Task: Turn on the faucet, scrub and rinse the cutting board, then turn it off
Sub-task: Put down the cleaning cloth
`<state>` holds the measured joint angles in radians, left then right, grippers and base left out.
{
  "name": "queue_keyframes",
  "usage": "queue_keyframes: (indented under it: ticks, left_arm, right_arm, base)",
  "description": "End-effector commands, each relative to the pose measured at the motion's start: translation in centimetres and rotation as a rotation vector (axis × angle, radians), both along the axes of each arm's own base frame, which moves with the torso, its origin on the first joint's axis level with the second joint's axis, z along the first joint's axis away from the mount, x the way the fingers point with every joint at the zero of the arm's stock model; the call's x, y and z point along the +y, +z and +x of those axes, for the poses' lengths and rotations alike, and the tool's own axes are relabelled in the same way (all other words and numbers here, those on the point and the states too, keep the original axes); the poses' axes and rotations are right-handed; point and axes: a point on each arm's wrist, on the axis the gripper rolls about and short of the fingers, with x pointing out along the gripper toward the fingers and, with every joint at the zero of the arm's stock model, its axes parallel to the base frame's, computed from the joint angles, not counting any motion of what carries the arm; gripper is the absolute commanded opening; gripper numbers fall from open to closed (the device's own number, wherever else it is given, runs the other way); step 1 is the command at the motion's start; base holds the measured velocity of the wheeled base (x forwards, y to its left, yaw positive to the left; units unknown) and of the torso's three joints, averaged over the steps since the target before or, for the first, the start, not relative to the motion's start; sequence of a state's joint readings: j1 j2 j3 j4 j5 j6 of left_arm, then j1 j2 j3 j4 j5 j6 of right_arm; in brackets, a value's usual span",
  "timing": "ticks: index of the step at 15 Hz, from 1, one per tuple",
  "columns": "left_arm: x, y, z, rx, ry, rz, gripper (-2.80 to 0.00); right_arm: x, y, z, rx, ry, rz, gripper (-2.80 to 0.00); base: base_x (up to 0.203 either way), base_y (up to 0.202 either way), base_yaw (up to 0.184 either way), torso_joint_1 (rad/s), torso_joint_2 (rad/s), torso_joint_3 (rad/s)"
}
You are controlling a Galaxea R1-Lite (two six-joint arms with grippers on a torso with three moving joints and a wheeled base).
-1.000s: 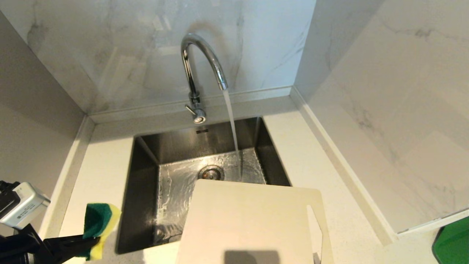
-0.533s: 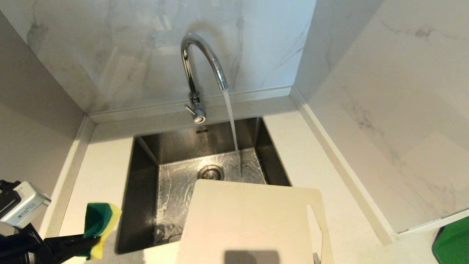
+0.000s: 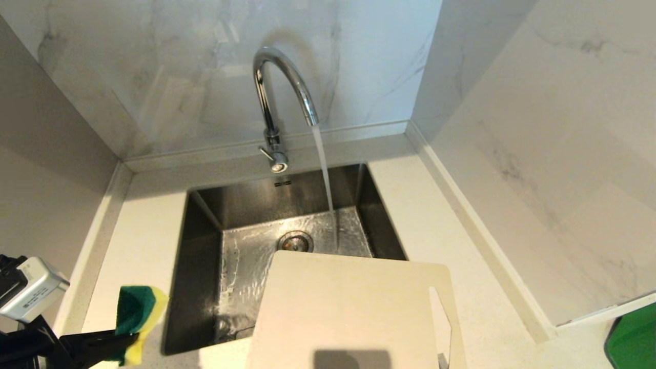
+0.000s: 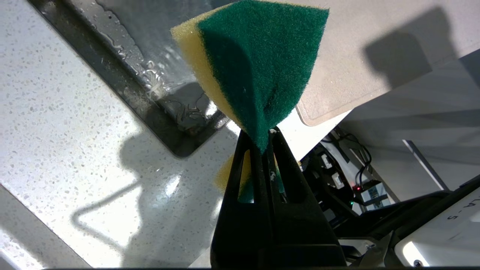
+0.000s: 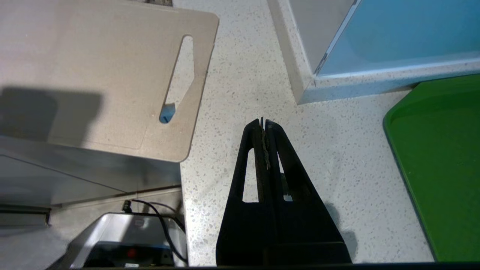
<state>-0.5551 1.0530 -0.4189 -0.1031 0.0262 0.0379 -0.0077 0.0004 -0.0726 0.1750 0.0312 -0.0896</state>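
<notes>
Water runs from the chrome faucet (image 3: 282, 92) into the steel sink (image 3: 205, 287). The cream cutting board (image 3: 348, 312) lies flat across the sink's near right corner, its handle slot to the right (image 5: 180, 75). At the lower left of the head view, my left gripper (image 3: 130, 335) is shut on a green-and-yellow sponge (image 3: 136, 307), held over the counter left of the sink; the same sponge (image 4: 258, 67) fills the left wrist view above the gripper (image 4: 262, 135). My right gripper (image 5: 262, 122) is shut and empty over the counter right of the board, outside the head view.
A green tray (image 5: 442, 157) sits on the counter at the far right, also showing at the corner of the head view (image 3: 633, 338). Marble walls close the corner behind and to the right. A blue-faced panel (image 5: 393, 33) stands beyond the right gripper.
The left gripper with the sponge has stayed in place. Faucet, water and board are unchanged.
</notes>
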Motion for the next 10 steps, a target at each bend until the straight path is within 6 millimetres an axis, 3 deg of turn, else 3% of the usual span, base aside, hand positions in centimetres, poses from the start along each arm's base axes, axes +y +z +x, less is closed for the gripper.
queue_keyframes:
  ticks: [1, 7, 10]
  left_arm:
    - [0.0, 0.1, 0.0, -0.007, -0.002, -0.001, -2.8]
    - [-0.1, -0.3, 0.1, 0.013, -0.002, 0.008, -2.8]
    - [-0.3, 0.8, 0.5, -0.024, -0.014, 0.006, -2.8]
  right_arm:
    - [0.0, -0.1, 0.0, 0.004, -0.013, 0.054, -2.8]
    - [-0.1, -0.1, 0.0, -0.001, -0.037, 0.085, -2.8]
    - [-0.1, -0.1, 0.0, -0.001, -0.035, 0.085, -2.8]
  base:
    - [0.0, 0.0, 0.0, 0.0, 0.0, 0.0]
    - [0.0, 0.0, 0.0, 0.0, 0.0, 0.0]
    - [0.0, 0.0, 0.0, 0.0, 0.0, 0.0]
